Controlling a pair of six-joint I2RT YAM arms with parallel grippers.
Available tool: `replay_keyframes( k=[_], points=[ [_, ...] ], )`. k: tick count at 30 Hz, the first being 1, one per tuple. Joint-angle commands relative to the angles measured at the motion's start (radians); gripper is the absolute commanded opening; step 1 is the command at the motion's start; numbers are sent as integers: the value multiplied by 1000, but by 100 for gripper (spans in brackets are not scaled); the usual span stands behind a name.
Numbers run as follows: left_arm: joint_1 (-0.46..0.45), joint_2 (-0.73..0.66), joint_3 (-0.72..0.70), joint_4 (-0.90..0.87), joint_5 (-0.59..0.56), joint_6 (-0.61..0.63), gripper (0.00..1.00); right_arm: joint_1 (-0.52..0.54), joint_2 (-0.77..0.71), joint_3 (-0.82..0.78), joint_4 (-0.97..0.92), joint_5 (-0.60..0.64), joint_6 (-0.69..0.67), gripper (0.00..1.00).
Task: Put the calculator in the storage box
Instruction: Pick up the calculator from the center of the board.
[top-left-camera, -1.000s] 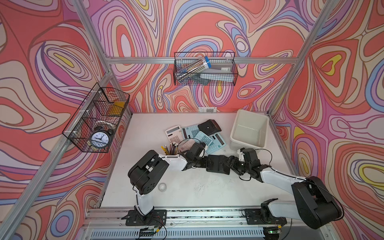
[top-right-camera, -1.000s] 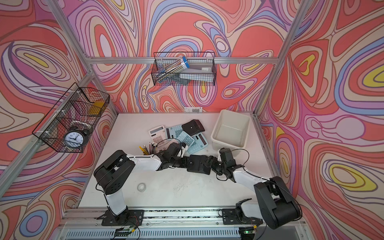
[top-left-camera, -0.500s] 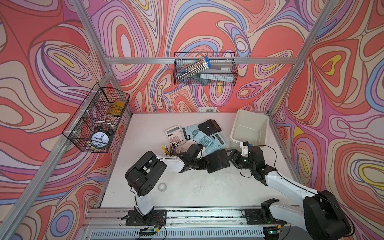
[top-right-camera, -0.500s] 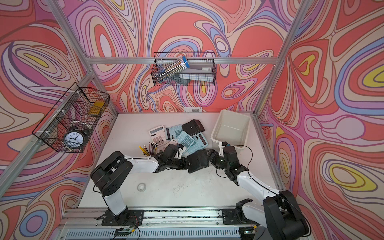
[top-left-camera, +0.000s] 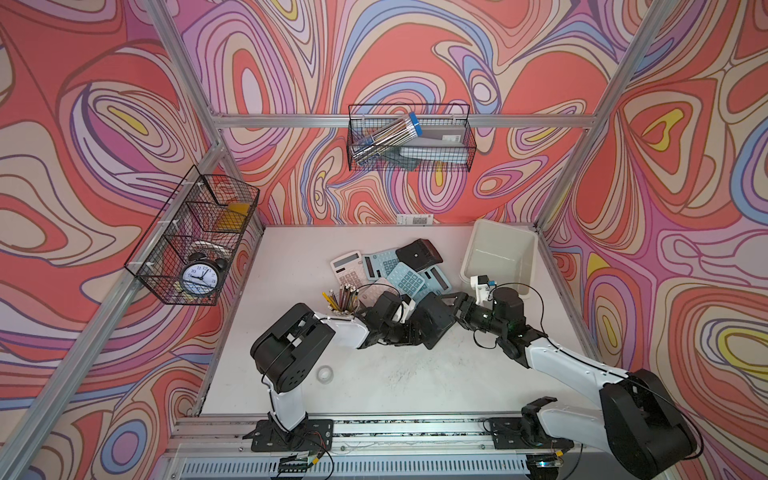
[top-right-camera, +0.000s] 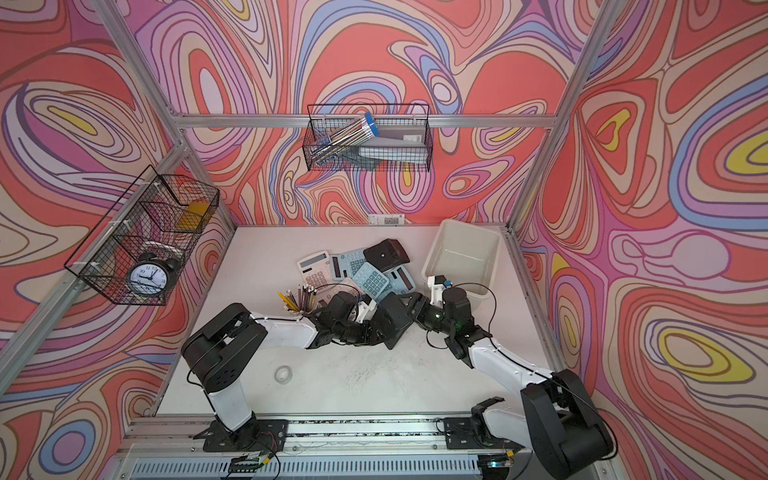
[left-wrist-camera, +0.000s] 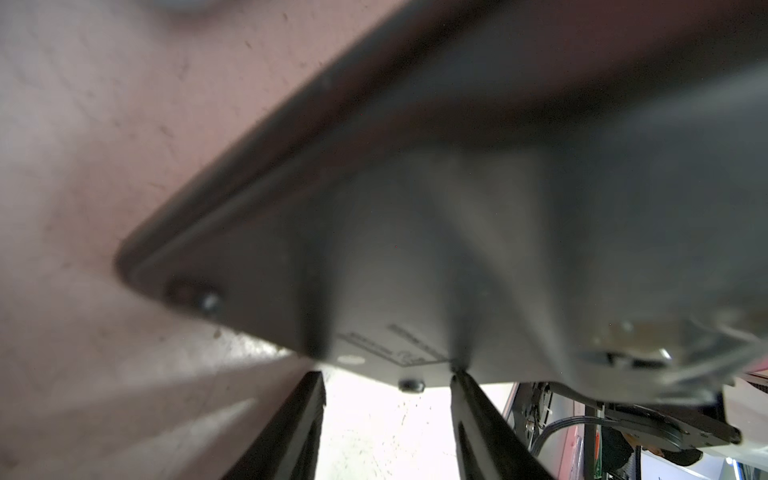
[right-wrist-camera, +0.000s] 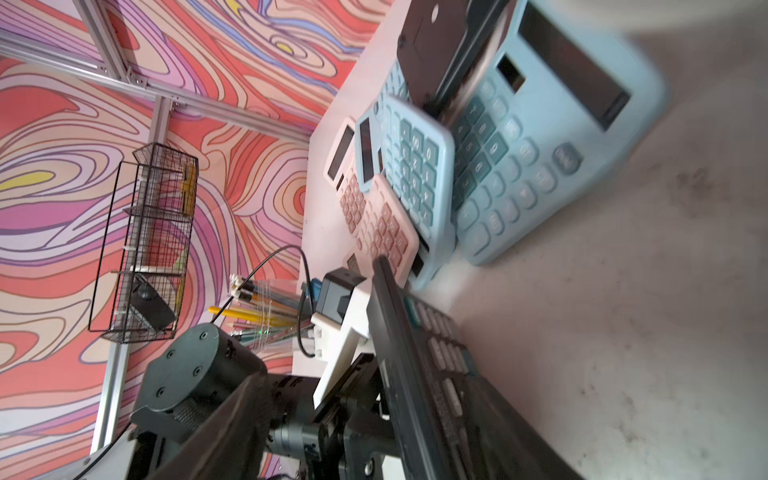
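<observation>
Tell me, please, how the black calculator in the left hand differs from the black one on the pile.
The held black calculator is tilted, gripped by the left hand; the pile's black calculator rests on the blue calculators. The held one sits nearer the robot's bases, the other farther back. Both show dark backs.

black calculator (top-left-camera: 432, 322) tilted on edge, mid-table | off-white storage box (top-left-camera: 525, 259) empty, far right corner

A cup of pencils (top-left-camera: 343, 300) stands near the table's middle, and a tape roll (top-left-camera: 325, 373) lies alone nearer the front. On the left wall a wire basket (top-left-camera: 195, 237) holds an alarm clock (top-left-camera: 200, 277); the back-wall basket (top-left-camera: 409, 138) holds a tube of pencils (top-left-camera: 384, 138).
</observation>
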Motion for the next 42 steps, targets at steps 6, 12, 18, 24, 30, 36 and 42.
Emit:
replay_keyframes(
  k=[6, 12, 18, 24, 30, 36, 42],
  points=[
    [2, -40, -94, 112, -5, -7, 54, 64, 22, -2, -51, -100, 5, 74],
    [5, -59, -113, 107, -21, -4, 54, 73, 21, 38, -217, -11, -79, 67],
    [5, -53, -107, 104, -20, -7, 54, 85, 28, 76, -313, 52, -140, 46],
    [5, -66, -103, 88, -20, -5, 54, 98, 28, 103, -349, 82, -165, 24],
    [5, -142, -108, 26, -48, 8, 54, 104, -35, 148, -458, 146, -211, 14],
    [5, -297, -102, -102, -108, 30, 56, 103, -121, 234, -598, 195, -272, 8],
    [5, -486, -60, -300, -218, 78, 65, 104, -165, 364, -713, 244, -319, 6]
  ],
)
